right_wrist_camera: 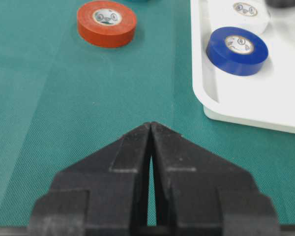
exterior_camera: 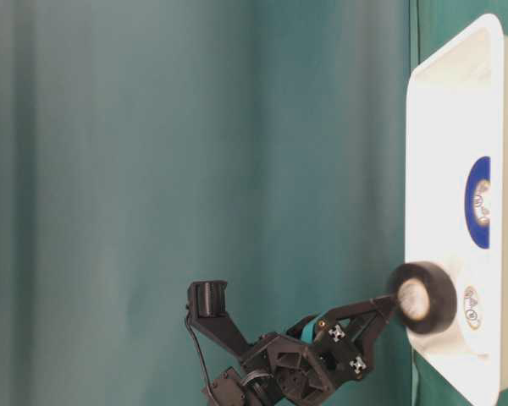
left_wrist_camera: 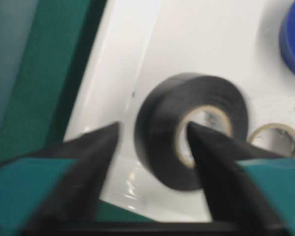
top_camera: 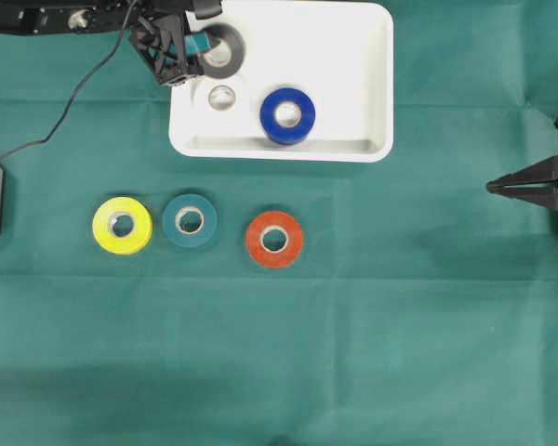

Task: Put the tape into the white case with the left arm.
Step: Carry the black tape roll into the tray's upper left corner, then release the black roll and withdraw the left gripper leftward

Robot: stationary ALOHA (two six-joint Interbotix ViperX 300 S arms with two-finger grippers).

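**A:** Where is the black tape [top_camera: 225,48] sitting relative to the left tool [top_camera: 201,51]?

**B:** It is lying over the upper left corner of the white case [top_camera: 372,84], inside the rim. In the left wrist view one finger [left_wrist_camera: 221,162] is passing through the core of the roll and the other [left_wrist_camera: 88,162] is standing outside the roll's wall, clear of it. The jaws are standing apart and are not pinching the roll.

**A:** Is the roll resting on the case floor?

**B:** That cannot be confirmed. In the table-level view the roll is appearing tilted on edge, with its hole facing the tool.

**A:** So what is the coming move depending on?

**B:** As a judgement: the inner finger is threading the hole, so the tool probably needs to back out along the hole's axis to avoid dragging the roll over the rim.

**A:** And the right tool [right_wrist_camera: 151,129]?

**B:** It is sitting closed at the right edge of the worktop [top_camera: 400,307], well apart from the case.
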